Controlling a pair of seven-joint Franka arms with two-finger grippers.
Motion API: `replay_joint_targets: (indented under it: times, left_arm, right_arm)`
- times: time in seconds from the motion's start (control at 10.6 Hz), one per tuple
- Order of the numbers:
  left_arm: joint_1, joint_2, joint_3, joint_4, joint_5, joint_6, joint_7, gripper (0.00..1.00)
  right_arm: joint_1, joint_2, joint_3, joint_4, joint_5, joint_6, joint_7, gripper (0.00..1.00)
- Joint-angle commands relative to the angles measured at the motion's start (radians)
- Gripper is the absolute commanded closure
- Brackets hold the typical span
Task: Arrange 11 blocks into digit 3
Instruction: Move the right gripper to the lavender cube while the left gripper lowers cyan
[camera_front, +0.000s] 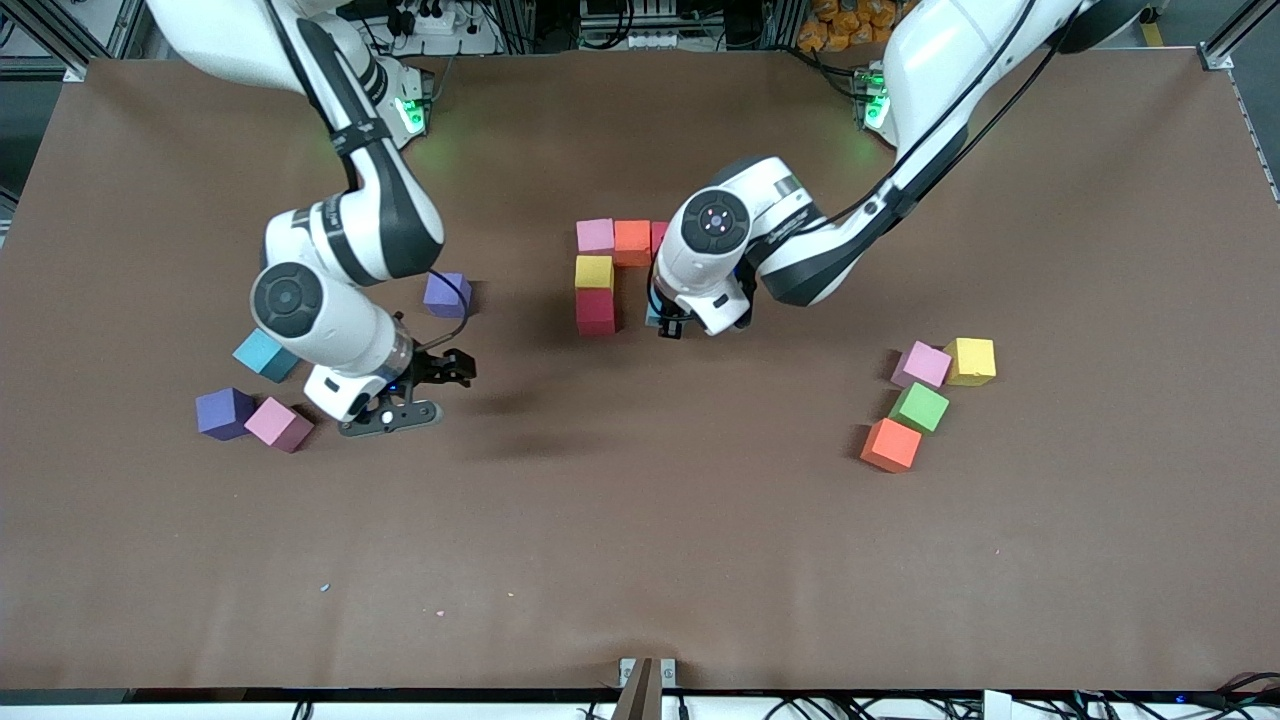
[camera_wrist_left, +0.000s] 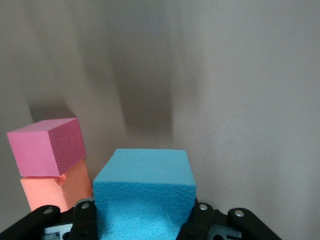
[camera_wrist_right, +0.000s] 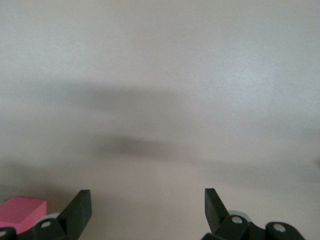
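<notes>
My left gripper (camera_front: 668, 326) is shut on a light blue block (camera_wrist_left: 145, 192), well above the table beside the red block (camera_front: 596, 312). That red block belongs to a partial figure: a pink block (camera_front: 595, 236), an orange block (camera_front: 631, 242) and a half-hidden red one (camera_front: 659, 236) in a row, with a yellow block (camera_front: 594, 272) and the red block below the pink. The left wrist view shows the half-hidden red block and the orange block (camera_wrist_left: 50, 192) close by. My right gripper (camera_front: 450, 392) hangs open and holds nothing, beside a loose pink block (camera_front: 279, 424).
Toward the right arm's end lie a purple block (camera_front: 225, 413), a light blue block (camera_front: 265, 355) and another purple block (camera_front: 447, 294). Toward the left arm's end sit pink (camera_front: 921, 365), yellow (camera_front: 971, 361), green (camera_front: 919, 407) and orange (camera_front: 890, 445) blocks.
</notes>
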Motion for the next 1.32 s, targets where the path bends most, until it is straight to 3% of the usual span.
replay_joint_targets:
  times: [0.0,0.28,0.38,0.57,0.94,1.22]
  left_arm:
    - [-0.037,0.011,0.024,0.013,0.024,0.018,-0.08,1.0]
    - [-0.229,0.01,0.195,0.023,0.06,0.044,-0.292,1.0]
    - [-0.255,0.01,0.222,0.023,0.065,0.069,-0.339,1.0]
    - [-0.269,0.011,0.231,0.02,0.067,0.098,-0.382,1.0]
    - [-0.34,0.052,0.28,0.026,0.177,0.133,-0.48,1.0]
    - [-0.355,0.054,0.28,0.027,0.18,0.156,-0.48,1.0]
  right_arm:
    - [-0.024,-0.083,0.015,-0.084,-0.01,-0.004,-0.012,0.0]
    - [-0.035,-0.17,0.017,-0.242,-0.01,0.101,-0.012,0.0]
    - [-0.037,-0.19,0.017,-0.28,-0.01,0.123,-0.012,0.0]
    - [-0.038,-0.224,0.021,-0.372,-0.01,0.187,-0.01,0.0]
    - [-0.041,-0.221,0.061,-0.52,-0.001,0.344,0.005,0.0]
    - [-0.043,-0.218,0.064,-0.563,0.007,0.363,0.031,0.0]
